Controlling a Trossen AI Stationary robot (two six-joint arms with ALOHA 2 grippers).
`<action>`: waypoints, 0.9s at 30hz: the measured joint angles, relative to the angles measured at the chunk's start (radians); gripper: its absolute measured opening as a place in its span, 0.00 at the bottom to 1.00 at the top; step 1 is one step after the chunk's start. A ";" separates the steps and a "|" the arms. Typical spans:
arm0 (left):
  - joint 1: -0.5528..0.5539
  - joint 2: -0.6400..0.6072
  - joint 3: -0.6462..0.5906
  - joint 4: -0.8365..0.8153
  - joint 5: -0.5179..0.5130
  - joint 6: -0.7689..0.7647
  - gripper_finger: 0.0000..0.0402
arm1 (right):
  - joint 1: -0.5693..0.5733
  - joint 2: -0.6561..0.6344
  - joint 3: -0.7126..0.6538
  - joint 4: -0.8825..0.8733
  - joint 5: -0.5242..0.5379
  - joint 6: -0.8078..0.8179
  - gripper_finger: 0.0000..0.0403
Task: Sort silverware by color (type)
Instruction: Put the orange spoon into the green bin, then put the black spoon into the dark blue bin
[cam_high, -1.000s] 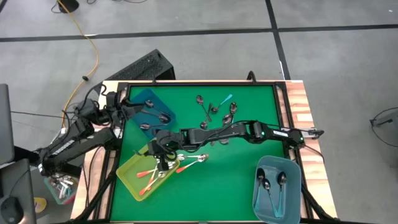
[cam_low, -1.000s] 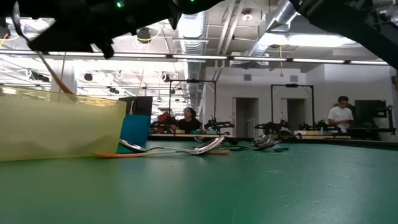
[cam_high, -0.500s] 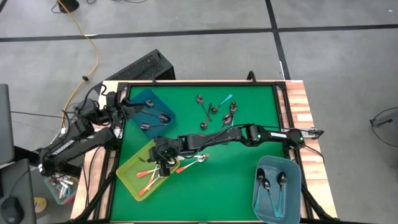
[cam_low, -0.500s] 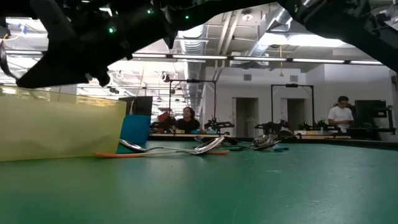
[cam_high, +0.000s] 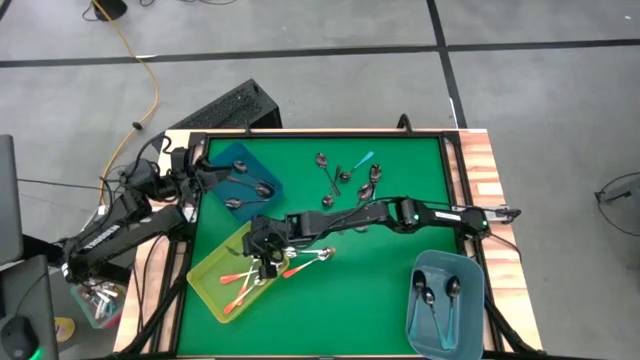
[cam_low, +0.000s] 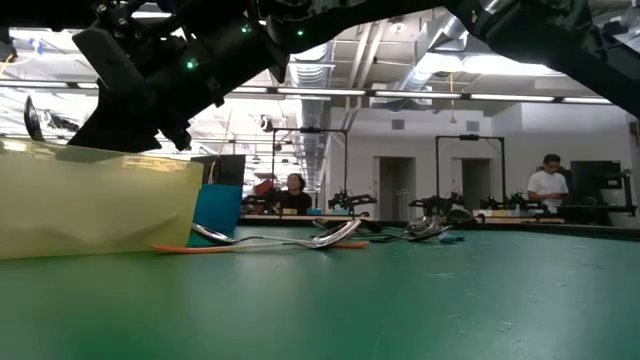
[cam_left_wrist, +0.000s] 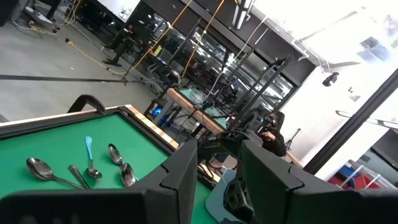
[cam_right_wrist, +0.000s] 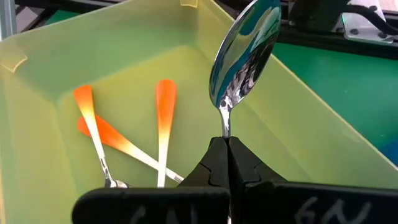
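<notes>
My right gripper hangs over the yellow bin at the table's near left and is shut on a silver spoon. Its handle is hidden by my fingers. Orange-handled spoons lie on the bin's floor. Two more orange-handled spoons lie flat on the green mat beside the bin. A cluster of dark spoons, one with a teal handle, lies at the far middle. My left gripper is open and waits at the table's left edge by the blue bin. My right gripper pinches the spoon's thin neck, just below the bowl, between its two fingers. The bowl sticks out past the fingertips. The spoon is lifted clear, above the inside of the yellow bin. The fingers hide the handle.
The blue bin at the far left holds dark spoons. A light blue bin at the near right holds three dark spoons. A raised black frame edges the green mat. People stand in the room beyond the table.
My right gripper has moved a little toward the table's near edge, carrying the spoon over the yellow bin. In the low view the orange handle that showed a second ago is out of sight.
</notes>
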 joint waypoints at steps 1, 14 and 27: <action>0.000 0.000 0.000 0.000 0.000 0.000 0.27 | -0.003 0.000 0.000 0.000 0.000 0.000 0.00; 0.000 0.000 0.000 0.000 0.000 0.001 0.27 | -0.003 0.015 0.000 -0.003 0.000 0.000 0.02; 0.000 0.000 0.000 0.000 0.000 -0.006 0.27 | -0.003 0.015 0.000 -0.016 0.000 0.007 0.15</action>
